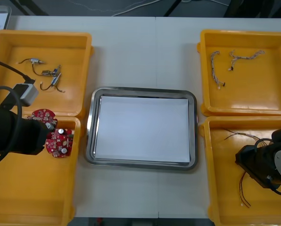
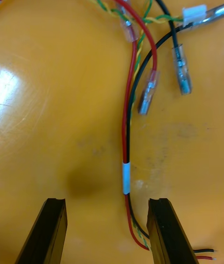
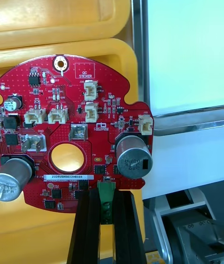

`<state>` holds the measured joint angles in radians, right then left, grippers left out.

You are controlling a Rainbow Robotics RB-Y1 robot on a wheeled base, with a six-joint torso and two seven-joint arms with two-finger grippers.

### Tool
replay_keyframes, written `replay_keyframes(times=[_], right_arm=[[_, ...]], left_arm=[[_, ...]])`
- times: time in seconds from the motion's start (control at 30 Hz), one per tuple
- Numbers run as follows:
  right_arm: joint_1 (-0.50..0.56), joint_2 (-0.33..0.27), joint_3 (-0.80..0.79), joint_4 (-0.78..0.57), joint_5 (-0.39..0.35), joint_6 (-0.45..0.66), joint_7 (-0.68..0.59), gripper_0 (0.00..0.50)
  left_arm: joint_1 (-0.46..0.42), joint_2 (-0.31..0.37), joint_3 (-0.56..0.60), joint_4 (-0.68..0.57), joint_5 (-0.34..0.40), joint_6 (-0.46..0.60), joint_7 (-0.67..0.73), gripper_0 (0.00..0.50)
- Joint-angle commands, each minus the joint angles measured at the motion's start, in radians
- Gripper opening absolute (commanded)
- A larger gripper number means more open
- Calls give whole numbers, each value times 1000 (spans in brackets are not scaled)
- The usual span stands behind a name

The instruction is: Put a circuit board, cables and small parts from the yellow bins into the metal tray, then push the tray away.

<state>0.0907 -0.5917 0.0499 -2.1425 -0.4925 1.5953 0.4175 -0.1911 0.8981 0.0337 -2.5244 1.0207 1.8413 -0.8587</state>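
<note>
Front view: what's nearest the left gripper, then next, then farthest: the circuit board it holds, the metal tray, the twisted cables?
1. Circuit board, gripped by the left gripper.
2. Metal tray, at the middle.
3. Twisted cables, in the far right bin.

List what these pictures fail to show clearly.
1. Front view: the left arm covers the left gripper, shut on the circuit board at the near left bin; a second board is partly covered.
2. Front view: the right arm hides the open right gripper over the cables.
3. Small metal parts: too small to identify.
</note>
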Motion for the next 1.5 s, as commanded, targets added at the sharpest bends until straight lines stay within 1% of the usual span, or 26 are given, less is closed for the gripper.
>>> replay_keyframes(times=[0.03,0.17,0.4,0.47,0.57,0.63,0.7,0.8,0.97,1.03,1.07,1.1,1.13,1.2,1.27,1.3,1.37,1.5], right_arm=[[21,33,8,19,12,-34,-22,500],[21,39,8,44,9,-71,-16,500],[21,41,8,46,5,-69,-16,500],[21,41,10,53,5,-71,-16,500],[21,41,10,56,3,-69,-16,500],[21,41,10,58,3,-71,-16,500],[23,39,10,59,3,-71,-16,500],[21,39,10,59,3,-69,-19,500],[21,39,7,58,6,-69,-17,495],[21,41,5,58,6,-69,-16,443],[21,39,2,58,6,-69,-16,391],[21,39,1,58,5,-69,-16,319],[21,39,1,58,5,-69,-16,266],[21,39,-1,58,9,-71,-16,79],[21,39,-1,58,9,-71,-16,14],[20,39,-2,58,9,-71,-16,0],[18,39,-5,58,9,-71,-16,0],[12,39,-12,58,5,-71,-17,0]], left_arm=[[-91,76,-135,-24,-65,-30,196,0],[-145,90,-212,-24,-91,-31,265,0],[-225,100,-310,-22,-103,-62,376,0],[-269,97,-367,-8,-120,-59,415,0],[-330,94,-465,15,-165,-59,458,0],[-361,85,-518,33,-194,-60,480,0],[-384,56,-563,61,-231,-60,489,0],[-398,27,-587,90,-255,-57,492,0],[-399,-21,-587,102,-264,-42,498,0],[-403,-38,-587,102,-266,-27,501,0],[-407,-50,-589,102,-264,-10,504,0],[-416,-59,-597,102,-264,4,506,0],[-421,-65,-601,102,-267,10,509,0],[-430,-85,-630,105,-290,30,521,0],[-432,-100,-657,105,-320,30,526,0],[-432,-110,-670,107,-338,29,530,0],[-433,-120,-687,110,-350,29,532,0],[-452,-142,-718,118,-349,30,540,0]])
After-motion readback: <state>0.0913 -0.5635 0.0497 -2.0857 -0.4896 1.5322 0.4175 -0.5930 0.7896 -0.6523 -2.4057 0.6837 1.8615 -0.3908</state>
